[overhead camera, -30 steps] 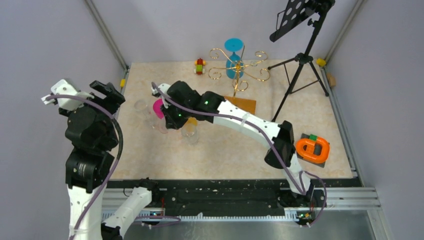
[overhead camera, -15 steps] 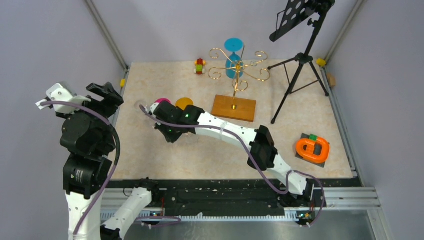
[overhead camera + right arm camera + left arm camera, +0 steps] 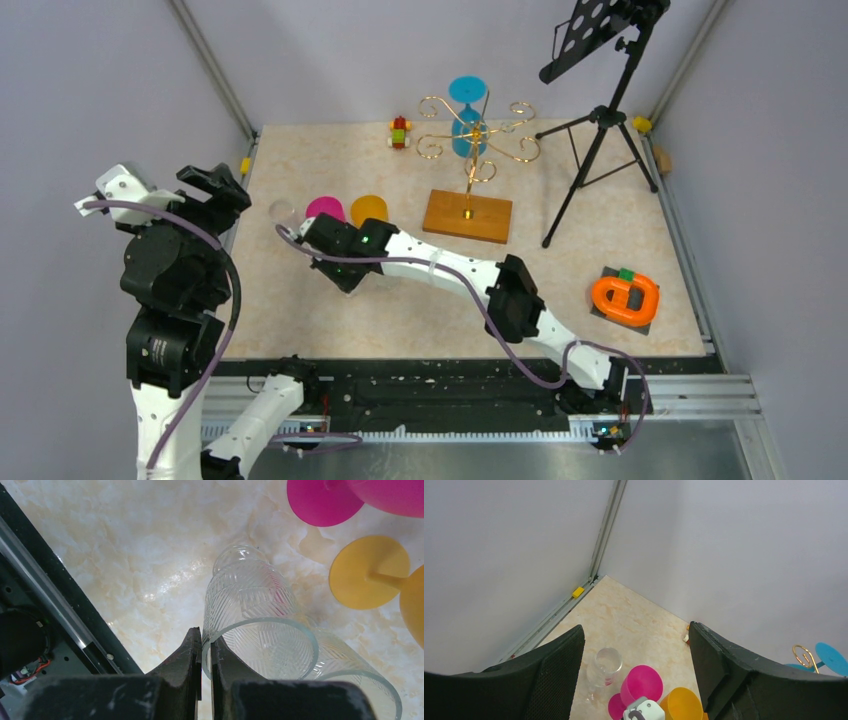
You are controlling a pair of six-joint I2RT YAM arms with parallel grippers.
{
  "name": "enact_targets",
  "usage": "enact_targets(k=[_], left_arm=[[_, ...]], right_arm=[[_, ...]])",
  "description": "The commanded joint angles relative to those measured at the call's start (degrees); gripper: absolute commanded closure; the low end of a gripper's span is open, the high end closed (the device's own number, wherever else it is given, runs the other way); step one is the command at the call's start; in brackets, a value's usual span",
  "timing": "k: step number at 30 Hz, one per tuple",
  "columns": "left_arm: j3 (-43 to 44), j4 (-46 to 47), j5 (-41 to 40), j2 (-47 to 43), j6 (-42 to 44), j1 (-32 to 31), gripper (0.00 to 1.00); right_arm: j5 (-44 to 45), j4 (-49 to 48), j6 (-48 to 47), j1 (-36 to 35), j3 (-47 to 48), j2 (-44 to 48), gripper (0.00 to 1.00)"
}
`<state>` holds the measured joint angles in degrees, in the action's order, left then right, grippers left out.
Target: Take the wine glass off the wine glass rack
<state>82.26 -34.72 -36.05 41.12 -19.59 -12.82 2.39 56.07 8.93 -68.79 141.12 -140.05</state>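
Observation:
The gold wire wine glass rack point(image 3: 472, 138) stands on its wooden base point(image 3: 467, 215) at the back of the table. A blue wine glass point(image 3: 467, 102) hangs upside down on it. My right gripper point(image 3: 206, 635) is low over the left middle of the table point(image 3: 340, 272), shut on the rim of a clear patterned wine glass point(image 3: 260, 630). A pink glass point(image 3: 325, 208), an orange glass point(image 3: 368, 209) and a clear glass point(image 3: 283, 210) stand upright just behind it. My left gripper point(image 3: 215, 190) hangs raised at the left edge, open and empty point(image 3: 635, 632).
A black tripod stand point(image 3: 600, 120) stands at the back right. An orange ring-shaped object point(image 3: 626, 298) lies near the right edge. A small toy car point(image 3: 400, 132) sits by the back wall. Metal rails border the table on both sides.
My right arm has moved down and slightly toward the near edge with the clear glass, uncovering the pink and orange glasses. The left arm shifted only slightly.

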Motion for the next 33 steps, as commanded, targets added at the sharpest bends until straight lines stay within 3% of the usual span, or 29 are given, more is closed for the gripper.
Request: enact_targets(k=[1,6,12,16,25,33], left_arm=[[-0.4,1.9,0.8,0.5,-0.4,0.2,0.21],[-0.3,1.8,0.6,0.5,-0.1,0.2,0.21],[-0.3,1.8,0.7,0.5,0.1,0.2,0.21],[-0.2,1.8,0.8,0.6,0.1,0.2,0.21],[0.5,1.9,0.9,0.3,0.3,0.2,0.21],[1.3,2.2,5.3,-0.7,-1.0,0.2,0.21]], right_arm=[[0.9,-2.1,-1.7,-0.7,2.9,0.5,1.0],[0.1,-3.2,-3.7,-1.2,2.5,0.0,0.98],[1.6,-2.5,-4.9,-1.7,2.6,-1.8,0.73],[2.0,-4.9,-5.5,-1.7,2.8,-2.2,0.64],[1.7,-14.4,-4.5,-1.7,1.7,1.3,0.57],[-1.1,-18.6,-1.9,-1.7,-1.4,10.0,0.48]])
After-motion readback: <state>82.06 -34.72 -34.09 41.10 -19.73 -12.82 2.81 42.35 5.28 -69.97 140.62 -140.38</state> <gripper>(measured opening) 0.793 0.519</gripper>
